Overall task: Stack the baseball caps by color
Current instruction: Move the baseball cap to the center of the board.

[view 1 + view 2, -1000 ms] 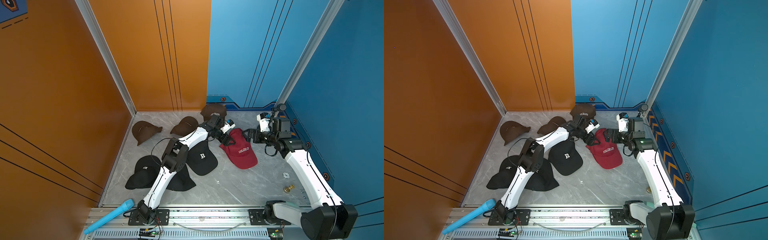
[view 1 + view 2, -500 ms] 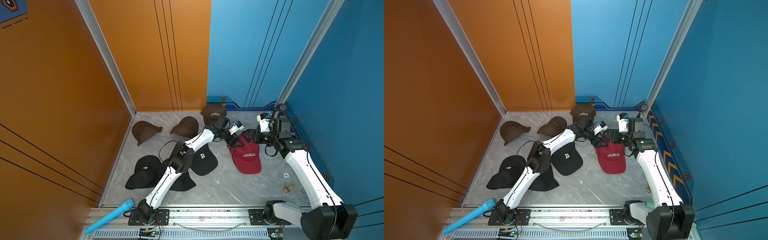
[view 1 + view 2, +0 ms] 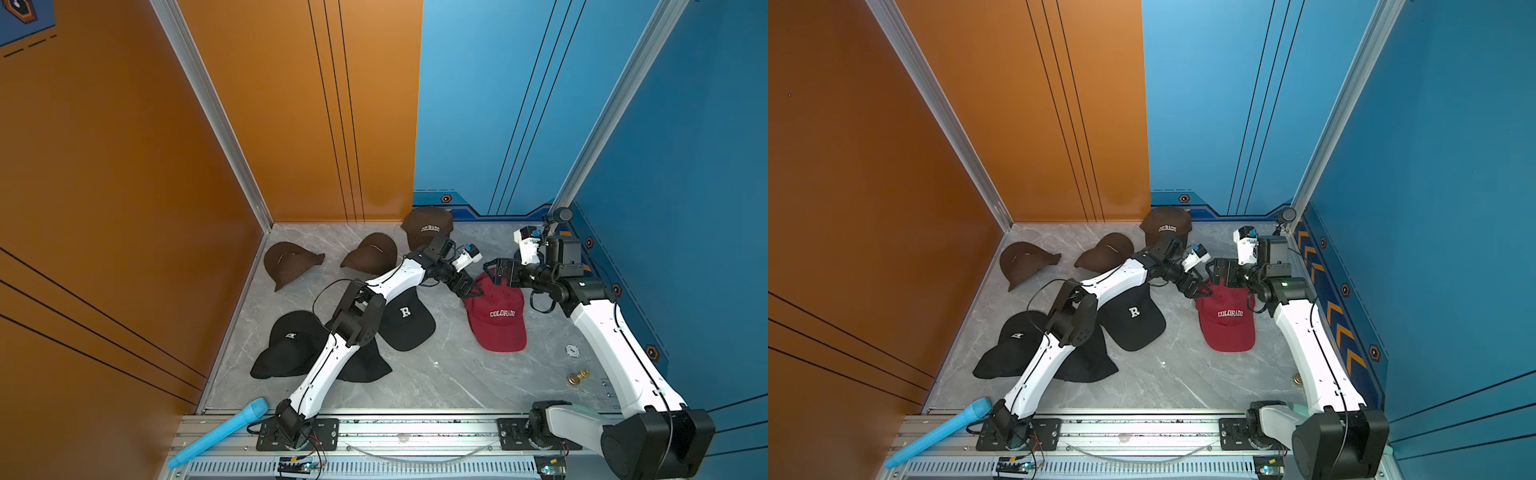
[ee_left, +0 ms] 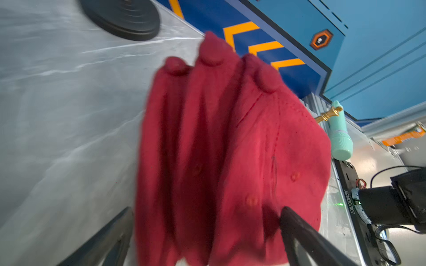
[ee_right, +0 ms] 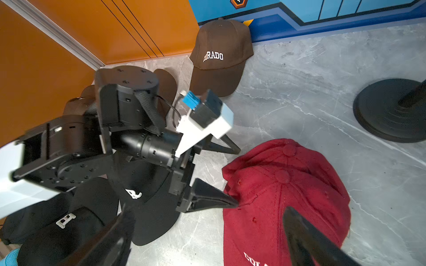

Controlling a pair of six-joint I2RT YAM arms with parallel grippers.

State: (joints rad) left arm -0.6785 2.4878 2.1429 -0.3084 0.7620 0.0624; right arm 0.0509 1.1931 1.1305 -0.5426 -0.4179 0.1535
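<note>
Red soft-fabric brimmed caps nested in one stack, crowns between left gripper fingers, jaws spread wide, right gripper also wide, just over stack's rear.

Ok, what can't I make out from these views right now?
- Red stack: in both top views the top cap hides those beneath; left wrist view is blurred.
- Third black cap: left arm covers most of it in both top views.
- Corner brown cap, middle brown cap: lettering too small in top views.
</note>
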